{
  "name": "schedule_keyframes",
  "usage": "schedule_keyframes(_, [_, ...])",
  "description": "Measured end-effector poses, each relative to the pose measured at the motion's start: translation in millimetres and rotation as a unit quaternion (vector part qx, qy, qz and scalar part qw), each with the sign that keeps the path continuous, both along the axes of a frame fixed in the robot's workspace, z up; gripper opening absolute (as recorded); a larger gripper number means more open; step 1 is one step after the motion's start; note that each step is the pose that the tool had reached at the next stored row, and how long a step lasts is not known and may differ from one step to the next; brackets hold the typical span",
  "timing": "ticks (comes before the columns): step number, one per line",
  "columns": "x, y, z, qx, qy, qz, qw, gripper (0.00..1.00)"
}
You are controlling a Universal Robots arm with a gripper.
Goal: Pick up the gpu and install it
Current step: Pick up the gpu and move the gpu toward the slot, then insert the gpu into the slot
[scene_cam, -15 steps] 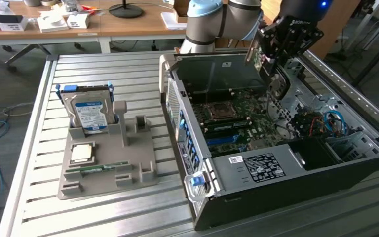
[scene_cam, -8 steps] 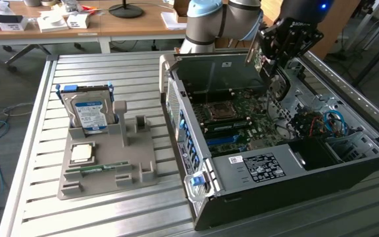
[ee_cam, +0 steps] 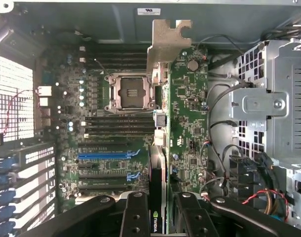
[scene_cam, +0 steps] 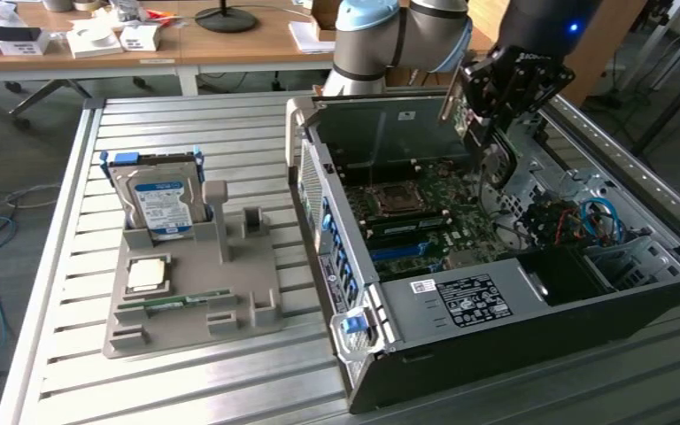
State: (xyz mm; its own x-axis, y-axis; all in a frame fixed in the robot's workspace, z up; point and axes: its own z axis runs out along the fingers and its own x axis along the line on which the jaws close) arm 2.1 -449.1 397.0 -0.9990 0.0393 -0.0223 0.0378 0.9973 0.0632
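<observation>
My gripper point(scene_cam: 490, 113) hangs over the far part of the open computer case point(scene_cam: 459, 305), shut on the gpu point(scene_cam: 467, 119). In the wrist view the gpu point(ee_cam: 187, 123) is a thin card held edge-up, with a green circuit face and a silver metal bracket point(ee_cam: 166, 44) at its far end. The black fingers point(ee_cam: 135, 215) clamp its near end from both sides. The card hovers above the motherboard point(ee_cam: 106, 148), to the right of the row of black and blue expansion slots point(ee_cam: 103, 155). It does not touch a slot.
Beside the case on the slatted metal table, a grey fixture point(scene_cam: 192, 292) holds a silver hard drive point(scene_cam: 160, 199), a square chip point(scene_cam: 149, 274) and a green memory stick point(scene_cam: 174, 303). Inside the case are a metal drive cage point(ee_cam: 269, 108) and loose cables point(scene_cam: 588, 221).
</observation>
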Motion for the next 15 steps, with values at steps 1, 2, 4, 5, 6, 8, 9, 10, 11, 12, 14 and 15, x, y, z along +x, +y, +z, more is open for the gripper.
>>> schedule_keyframes(1, [0.2,0.0,-1.6,0.0000,0.0000,0.000,1.0000,0.26])
schedule_keyframes(2, [0.4,0.0,-3.2,0.0001,0.0000,0.000,1.0000,0.26])
schedule_keyframes(4, [0.8,0.0,-5.6,0.0001,0.0000,0.000,1.0000,0.26])
schedule_keyframes(5, [1.0,0.0,-6.5,0.0001,0.0000,0.000,1.0000,0.26])
schedule_keyframes(6, [1.1,0.1,-7.1,0.0000,0.0000,0.000,1.0000,0.26])
schedule_keyframes(8, [1.2,0.0,-7.3,-0.0001,0.0000,0.000,1.0000,0.26])
schedule_keyframes(9, [1.2,0.0,-7.4,0.0000,0.0000,0.000,1.0000,0.26])
schedule_keyframes(10, [1.2,0.0,-7.5,0.0001,0.0000,0.000,1.0000,0.26])
schedule_keyframes(11, [1.2,0.0,-7.5,0.0000,0.0000,0.000,1.0000,0.26])
schedule_keyframes(12, [1.2,0.0,-7.5,0.0000,0.0000,0.000,1.0000,0.26])
schedule_keyframes(14, [1.2,0.0,-7.5,0.0001,0.0000,0.000,1.0000,0.26])
schedule_keyframes(15, [1.2,0.0,-7.5,0.0001,0.0000,0.000,1.0000,0.26])
